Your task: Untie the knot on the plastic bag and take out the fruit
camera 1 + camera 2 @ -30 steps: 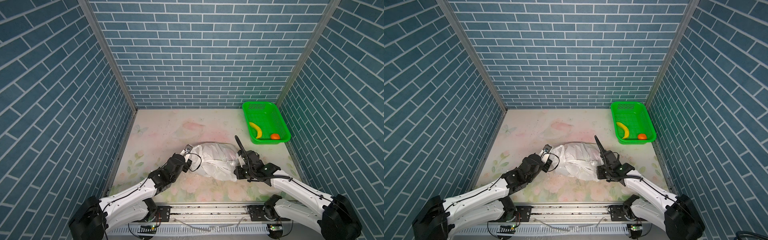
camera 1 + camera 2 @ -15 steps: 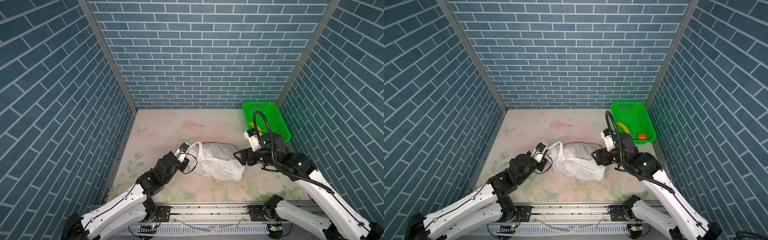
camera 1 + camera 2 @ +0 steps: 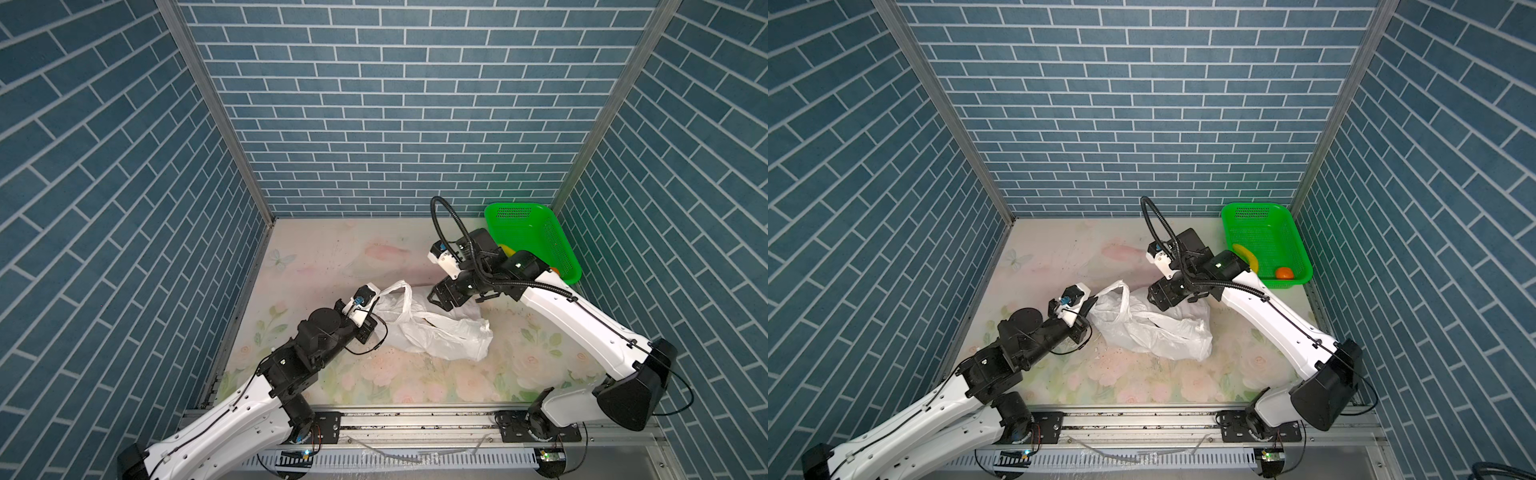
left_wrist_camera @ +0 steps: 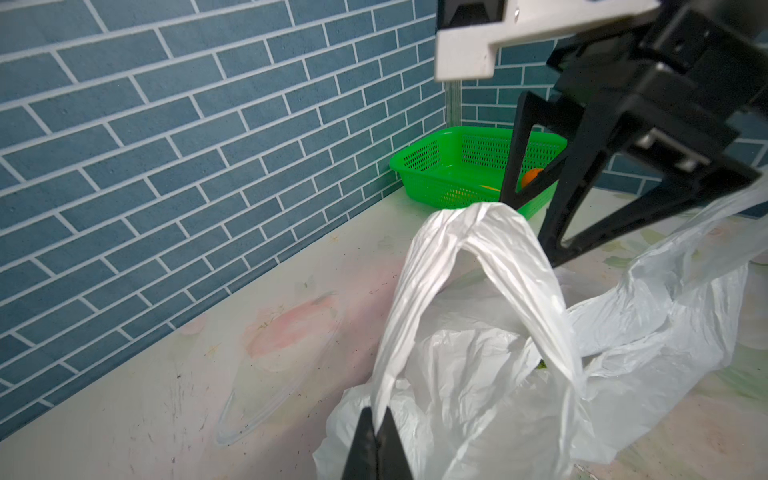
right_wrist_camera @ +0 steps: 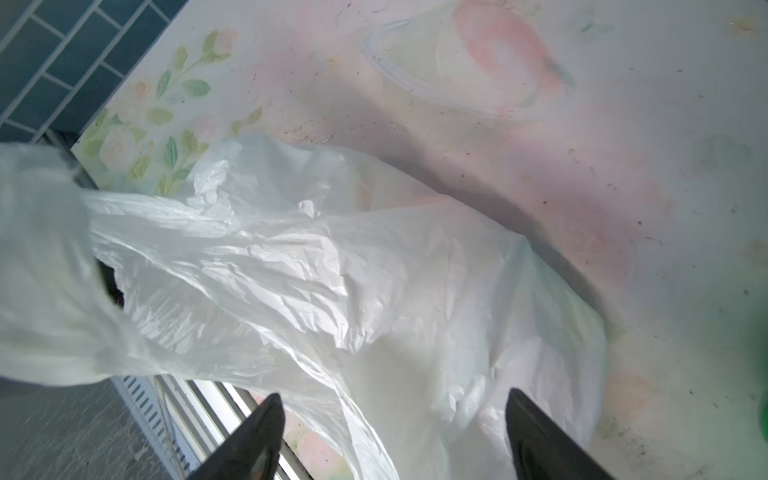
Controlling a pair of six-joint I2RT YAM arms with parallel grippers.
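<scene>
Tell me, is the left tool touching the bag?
Touching. In the left wrist view the left tool is shut on a handle of the bag; the white strip comes out from between its closed fingertips with no gap.

Tabletop (image 3: 332, 257) printed with pale pink roses, green leaves and a butterfly, and flecked all over with dark specks. Lying crumpled near the middle, toward the near edge: the plastic bag (image 3: 440, 336), white and translucent, slack and mostly flat, with one handle loop (image 4: 478, 232) raised off the surface. Set in the far right corner, well apart from the bag: a green mesh basket (image 3: 515, 214). Both seen in both top views.
</scene>
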